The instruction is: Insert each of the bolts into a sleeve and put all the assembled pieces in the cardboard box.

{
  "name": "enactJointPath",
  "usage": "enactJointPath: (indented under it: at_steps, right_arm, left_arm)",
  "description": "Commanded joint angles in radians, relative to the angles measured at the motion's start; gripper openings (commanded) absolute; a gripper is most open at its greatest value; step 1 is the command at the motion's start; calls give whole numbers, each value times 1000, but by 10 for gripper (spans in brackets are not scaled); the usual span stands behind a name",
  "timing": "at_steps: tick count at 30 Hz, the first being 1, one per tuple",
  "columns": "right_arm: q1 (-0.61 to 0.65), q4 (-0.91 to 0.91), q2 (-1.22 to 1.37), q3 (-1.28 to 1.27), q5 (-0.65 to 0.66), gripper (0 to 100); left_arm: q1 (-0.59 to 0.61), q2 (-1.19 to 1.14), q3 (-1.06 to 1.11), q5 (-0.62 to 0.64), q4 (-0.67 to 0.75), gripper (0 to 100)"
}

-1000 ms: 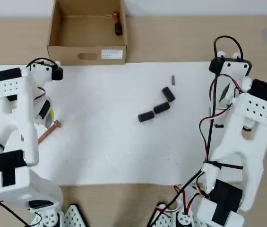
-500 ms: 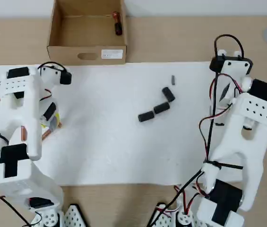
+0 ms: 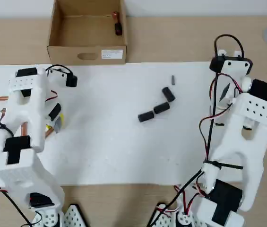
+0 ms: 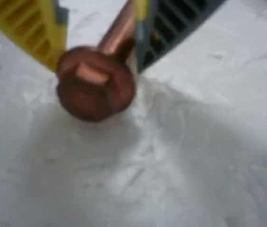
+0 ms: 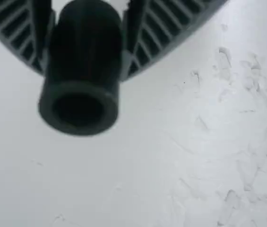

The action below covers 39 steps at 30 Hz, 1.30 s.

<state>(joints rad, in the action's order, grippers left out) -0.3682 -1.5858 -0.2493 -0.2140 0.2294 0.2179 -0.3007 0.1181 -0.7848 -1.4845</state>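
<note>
A copper bolt (image 4: 95, 90) lies head-first on the white mat (image 3: 109, 151), and my left gripper (image 4: 100, 59) straddles its shaft. The gripper is open: the dark finger (image 4: 171, 23) touches the shaft and a gap shows on the side of the yellow finger (image 4: 29, 28). From above, that bolt (image 3: 48, 133) pokes out beside the left gripper (image 3: 55, 120) at the mat's left side. My right gripper (image 5: 83, 64) is shut on a black sleeve (image 5: 79, 106) just above the mat, at the right. Three more sleeves (image 3: 161, 108) lie mid-mat. The cardboard box (image 3: 57, 33) holds one assembled piece (image 3: 117, 24).
More copper bolts (image 3: 2, 98) lie at the mat's left edge beside the left arm. A small grey pin (image 3: 173, 80) rests behind the sleeves. The box stands just beyond the mat's far-left edge. Cables hang along the right arm (image 3: 246, 123).
The left arm has swung right and away from the left edge, uncovering bolts there, and its gripper has come down over the bolt. The right arm has kept still.
</note>
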Motion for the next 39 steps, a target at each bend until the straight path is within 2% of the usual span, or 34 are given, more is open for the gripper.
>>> enactJointPath:
  at_steps: [1,6,11,20,28,33,39]
  right_arm:
    - [-4,11,-47,7,8,10]
    - [-4,11,-47,7,8,10]
    - [-4,11,-47,7,8,10]
    - [-4,9,-48,10,8,10]
    - [25,-91,-48,148,8,10]
    - [51,-175,-48,223,8,10]
    - [41,-198,-77,283,8,10]
  left_arm:
    - [5,-22,-63,0,9,111]
    - [15,-62,-106,0,9,102]
    - [26,-85,-120,2,9,3]
    - [37,-105,-121,3,0,4]
    - [28,108,-127,20,-81,5]
    - [-18,269,-127,198,-164,5]
    - [-61,486,-117,239,-216,3]
